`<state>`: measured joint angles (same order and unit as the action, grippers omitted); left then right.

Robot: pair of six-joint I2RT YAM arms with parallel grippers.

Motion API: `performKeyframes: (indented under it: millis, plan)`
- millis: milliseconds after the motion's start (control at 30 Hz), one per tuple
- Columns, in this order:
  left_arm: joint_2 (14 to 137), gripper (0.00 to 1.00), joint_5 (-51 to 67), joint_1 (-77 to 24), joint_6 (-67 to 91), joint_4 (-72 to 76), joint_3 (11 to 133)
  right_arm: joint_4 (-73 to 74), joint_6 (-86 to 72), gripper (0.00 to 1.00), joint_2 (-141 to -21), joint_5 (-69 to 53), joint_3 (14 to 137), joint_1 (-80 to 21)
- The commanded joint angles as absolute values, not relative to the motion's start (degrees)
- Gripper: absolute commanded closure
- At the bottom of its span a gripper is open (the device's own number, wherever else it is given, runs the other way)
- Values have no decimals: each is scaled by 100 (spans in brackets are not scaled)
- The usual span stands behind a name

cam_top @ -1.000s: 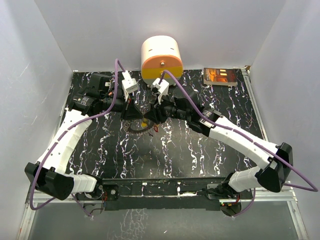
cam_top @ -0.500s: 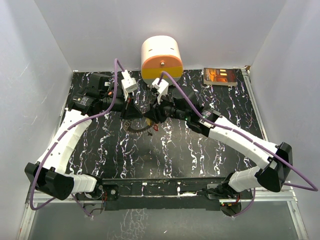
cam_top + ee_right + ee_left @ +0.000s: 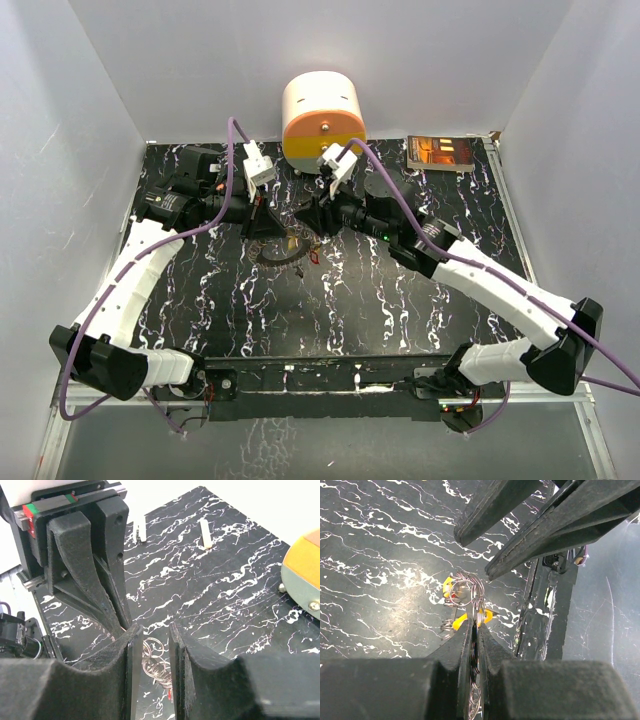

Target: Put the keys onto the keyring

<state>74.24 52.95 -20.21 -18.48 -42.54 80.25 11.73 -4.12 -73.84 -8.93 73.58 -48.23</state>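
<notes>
My left gripper [image 3: 272, 226] is shut on the thin silvery keyring [image 3: 474, 666], held edge-on between its jaws well above the black marbled table. The ring shows as a dark loop in the top view [image 3: 279, 253]. Off its far end hangs a cluster of small wire rings [image 3: 468, 587] with yellow and orange keys [image 3: 460, 621]; a red key [image 3: 313, 257] hangs by them. My right gripper [image 3: 312, 214] is open, its jaws short of the small rings [image 3: 156, 656], not touching them. The red key [image 3: 170, 694] shows low between its fingers.
An orange-and-white round device [image 3: 322, 118] stands at the back centre, close behind both grippers. A small box [image 3: 440, 152] lies at the back right. Two white sticks [image 3: 141, 530] lie on the table [image 3: 400, 300] beyond the left gripper.
My right gripper has risen and turned a little, away from the keyring, and its arm has swung right. The left gripper still holds the ring in the same place.
</notes>
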Motion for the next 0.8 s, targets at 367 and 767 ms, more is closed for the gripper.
performKeyframes:
  millis: [367,767]
  plan:
    - [7183,100,5720,-2027,-1907,-4306,8147,997,-269,68,-7590,-1751,7627,-4808]
    - [7198,100,5748,-2024,-1900,-4298,8165,1124,-228,75,-7708,-1800,7672,-4807]
